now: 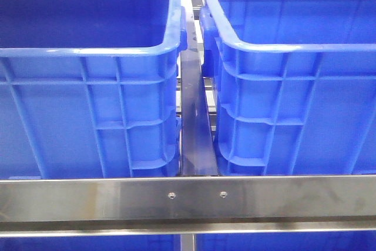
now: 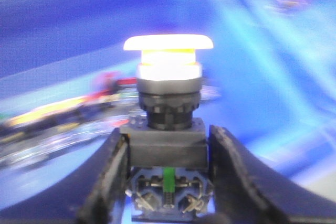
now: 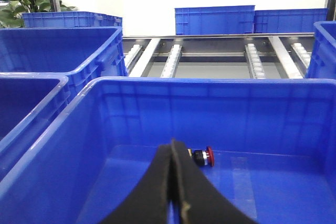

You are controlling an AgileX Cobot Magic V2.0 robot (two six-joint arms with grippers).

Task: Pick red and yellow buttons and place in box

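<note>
1. Clearly, the left gripper (image 2: 167, 153) is closed around a yellow button (image 2: 168, 85); the two black fingers (image 2: 107, 182) press on the dark square body of the button from both sides.
2. The yellow button stands upright between the fingers, its wide cap pointing away from the wrist, and its contact block with a green part and screws is seen low between the fingers.
3. Beyond the left gripper the background is blurred blue plastic; some red and yellow shapes lie there, but they are too blurred to identify.
4. The right gripper (image 3: 176, 182) has its two black fingers pressed together, tip against tip, and nothing is seen between them.
5. The right gripper hangs above the inside of a blue box (image 3: 210, 85), and a red button (image 3: 203, 157) lies on its side on the floor of this box, just beyond the fingertips, apart from them.
6. More blue crates (image 3: 58, 45) stand beside and behind this box, on a metal roller rack (image 3: 210, 56).
7. From the front view, two blue bins (image 1: 88, 104) stand side by side behind a steel rail (image 1: 188, 198); neither gripper and no button is visible there.
</note>
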